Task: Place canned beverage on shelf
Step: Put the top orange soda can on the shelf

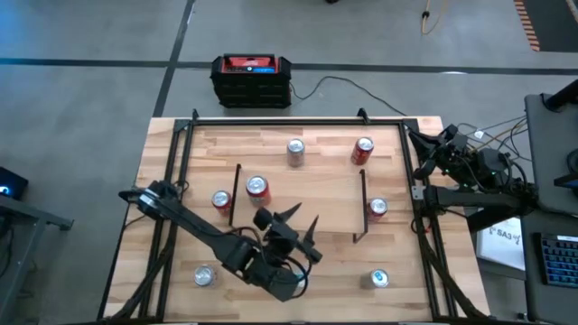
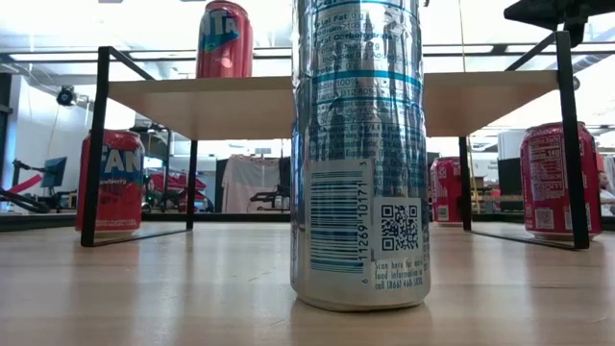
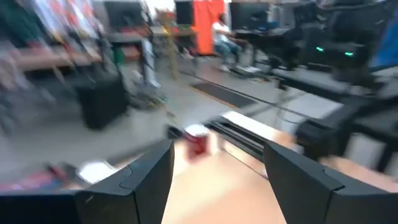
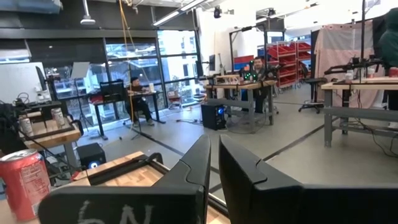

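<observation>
The shelf (image 1: 302,185), a light-wood board on thin black legs, stands mid-table; it also shows in the low view (image 2: 240,101). A red can (image 1: 257,188) stands upright on the board's left end, also seen in the low view (image 2: 224,40). My left gripper (image 1: 302,218) hovers open and empty over the board's near part. Its wrist view (image 3: 217,149) is blurred and shows a red can (image 3: 198,140) ahead between the fingers. My right gripper (image 1: 424,149) waits shut at the table's right edge, also in its wrist view (image 4: 214,165).
Other cans stand upright on the table: silver (image 1: 295,149) and red (image 1: 362,149) at the far side, red (image 1: 220,200) left of the shelf, red (image 1: 377,208) right of it, and silver ones near the front corners (image 1: 204,275) (image 1: 378,278). One silver can (image 2: 360,154) fills the low view.
</observation>
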Robot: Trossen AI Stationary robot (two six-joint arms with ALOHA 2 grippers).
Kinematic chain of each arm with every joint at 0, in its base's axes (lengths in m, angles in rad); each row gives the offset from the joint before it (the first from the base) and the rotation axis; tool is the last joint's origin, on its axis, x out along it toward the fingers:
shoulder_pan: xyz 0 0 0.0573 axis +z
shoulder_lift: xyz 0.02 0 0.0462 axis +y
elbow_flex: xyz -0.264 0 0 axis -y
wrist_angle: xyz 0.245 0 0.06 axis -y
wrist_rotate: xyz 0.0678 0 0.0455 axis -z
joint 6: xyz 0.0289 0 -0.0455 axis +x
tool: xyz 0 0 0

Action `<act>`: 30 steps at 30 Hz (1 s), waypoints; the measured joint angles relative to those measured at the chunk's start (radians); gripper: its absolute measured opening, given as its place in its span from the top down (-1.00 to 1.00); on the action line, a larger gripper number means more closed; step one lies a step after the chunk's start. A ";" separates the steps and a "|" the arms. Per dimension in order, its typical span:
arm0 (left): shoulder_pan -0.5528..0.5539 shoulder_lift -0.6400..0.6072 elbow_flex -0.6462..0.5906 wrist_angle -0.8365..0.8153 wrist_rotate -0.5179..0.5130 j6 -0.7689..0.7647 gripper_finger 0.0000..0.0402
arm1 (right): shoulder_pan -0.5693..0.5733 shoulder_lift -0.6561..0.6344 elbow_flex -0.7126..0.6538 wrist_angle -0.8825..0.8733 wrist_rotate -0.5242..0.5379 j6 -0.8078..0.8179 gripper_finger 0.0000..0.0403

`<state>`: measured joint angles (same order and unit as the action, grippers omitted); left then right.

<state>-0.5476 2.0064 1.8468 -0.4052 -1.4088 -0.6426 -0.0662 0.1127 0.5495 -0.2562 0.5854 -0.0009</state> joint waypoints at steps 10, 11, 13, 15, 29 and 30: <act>0.031 0.195 0.013 0.354 0.065 -0.060 -0.15 | 0.000 0.000 0.000 0.000 0.000 0.000 0.89; 0.036 0.219 0.041 0.399 0.070 -0.012 -0.15 | 0.000 0.000 0.000 0.000 0.000 0.000 0.89; 0.046 0.265 0.115 0.452 0.098 0.082 -0.15 | 0.000 0.000 0.000 0.000 0.000 0.000 0.89; 0.054 0.312 0.209 0.454 0.118 0.163 -0.15 | 0.000 0.000 0.000 0.000 0.000 0.000 0.89; 0.085 0.448 0.490 0.525 0.008 0.567 -0.15 | 0.000 0.000 0.000 0.000 0.000 0.000 0.89; 0.085 0.442 0.490 0.521 -0.012 0.597 -0.15 | 0.000 0.000 0.000 0.000 0.000 0.000 0.89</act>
<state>-0.4629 2.4484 2.3363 0.1155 -1.4203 -0.0456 -0.0662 0.1131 0.5499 -0.2565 0.5850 -0.0009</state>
